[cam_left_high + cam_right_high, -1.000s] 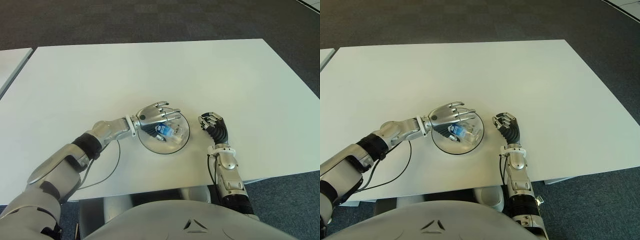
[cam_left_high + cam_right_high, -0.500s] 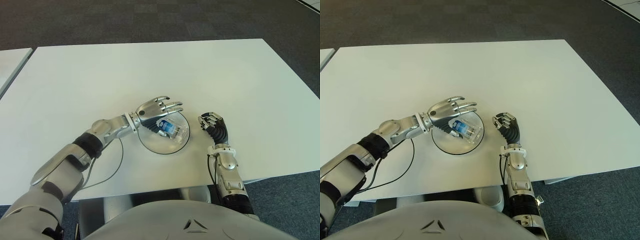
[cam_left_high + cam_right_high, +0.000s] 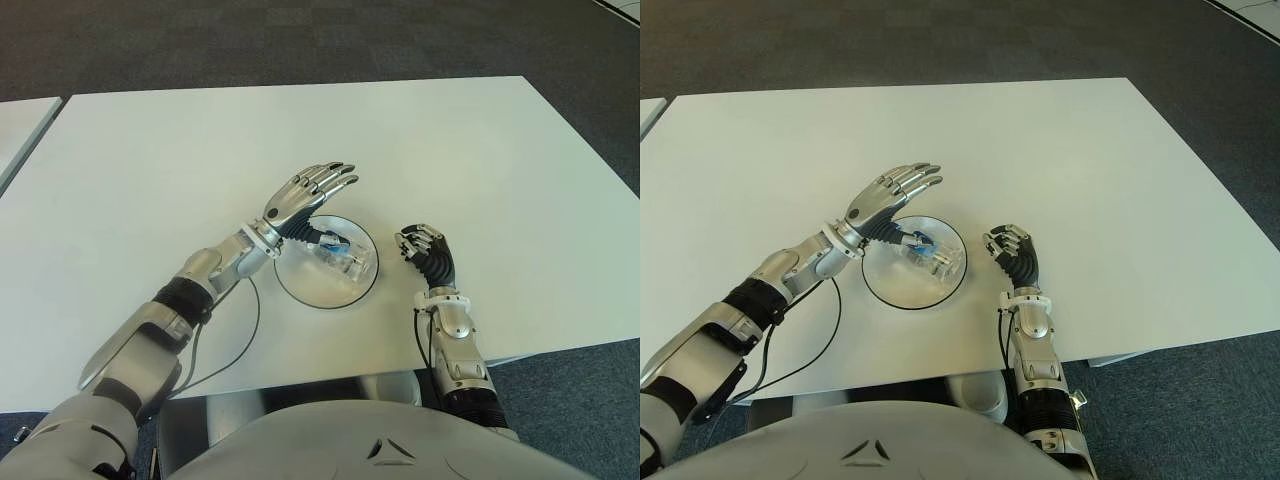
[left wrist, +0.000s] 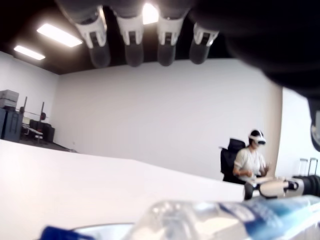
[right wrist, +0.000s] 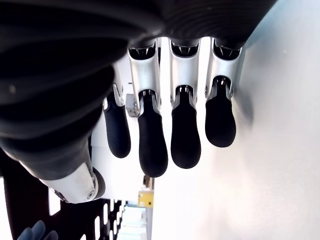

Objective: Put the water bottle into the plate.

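A small clear water bottle [image 3: 340, 254] with a blue label and blue cap lies on its side inside the round clear plate [image 3: 300, 288] near the table's front middle. My left hand [image 3: 305, 196] hovers above the plate's far left rim with its fingers stretched out flat and nothing in them. In the left wrist view the bottle [image 4: 235, 220] lies below the extended fingertips [image 4: 131, 50], apart from them. My right hand [image 3: 425, 248] shows just right of the plate, fingers curled and holding nothing.
The white table [image 3: 300, 140] spreads wide beyond the plate. Another white table's corner [image 3: 20, 125] shows at the far left. A black cable [image 3: 235, 335] loops along my left forearm. A seated person [image 4: 252, 162] wearing a headset appears far off in the left wrist view.
My left hand has lifted up and away from the plate, its fingers still spread. The bottle stays lying in the plate, still partly covered by my left thumb. The right hand has not moved.
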### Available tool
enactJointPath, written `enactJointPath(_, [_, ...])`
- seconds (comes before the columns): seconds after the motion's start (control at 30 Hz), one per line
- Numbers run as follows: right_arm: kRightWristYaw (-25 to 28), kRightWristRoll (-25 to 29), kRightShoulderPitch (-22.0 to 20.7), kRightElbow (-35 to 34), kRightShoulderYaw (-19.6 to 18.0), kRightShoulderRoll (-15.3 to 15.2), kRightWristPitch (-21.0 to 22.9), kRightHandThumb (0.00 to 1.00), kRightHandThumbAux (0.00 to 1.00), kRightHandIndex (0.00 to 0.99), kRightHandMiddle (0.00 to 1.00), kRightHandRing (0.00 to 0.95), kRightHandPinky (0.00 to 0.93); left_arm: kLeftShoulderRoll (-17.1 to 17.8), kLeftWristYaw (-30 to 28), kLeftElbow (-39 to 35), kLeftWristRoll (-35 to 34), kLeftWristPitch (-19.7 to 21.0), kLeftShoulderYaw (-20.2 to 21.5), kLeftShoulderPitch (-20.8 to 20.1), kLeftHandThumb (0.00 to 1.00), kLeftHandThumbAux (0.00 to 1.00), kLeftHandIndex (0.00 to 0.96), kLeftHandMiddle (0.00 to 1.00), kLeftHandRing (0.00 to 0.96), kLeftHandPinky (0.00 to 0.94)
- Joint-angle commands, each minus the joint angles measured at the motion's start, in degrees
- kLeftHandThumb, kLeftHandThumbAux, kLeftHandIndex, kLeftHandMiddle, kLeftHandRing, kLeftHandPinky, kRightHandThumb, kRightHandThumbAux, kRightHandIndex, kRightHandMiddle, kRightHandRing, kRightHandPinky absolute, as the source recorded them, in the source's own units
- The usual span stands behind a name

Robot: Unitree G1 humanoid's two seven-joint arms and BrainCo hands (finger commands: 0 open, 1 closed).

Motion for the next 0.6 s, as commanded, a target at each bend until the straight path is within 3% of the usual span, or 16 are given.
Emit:
enactJointPath(0.03, [0.0,0.3,0.8,0.8,-0.2,0.1,2.3,0.705,0.729,0.434,0.642,0.649,0.659,-1.8,-0.6,0.2,-4.9,-1.6,2.9,2.7,0.0,0.38,0.0,0.0,0.0,0.0])
enactJointPath(0.23, [-0.2,0.2,0.8,0.6,-0.3,-0.1,3.0,0.705,0.729,0.434,0.64,0.645,0.654,-3.9,0.6,2.9,-8.0,-4.3,5.1,4.3,0.0,0.381,0.0,0.0,0.0,0.0])
enactJointPath(0.6, [0.3,0.4,0.4,1.0,-0.3,-0.6,2.8,0.704,0.728,0.435,0.649,0.652,0.666,-7.2,8.7,11.8,-9.8,-13.1,9.0,5.1,0.0,0.413,0.0,0.0,0.0,0.0])
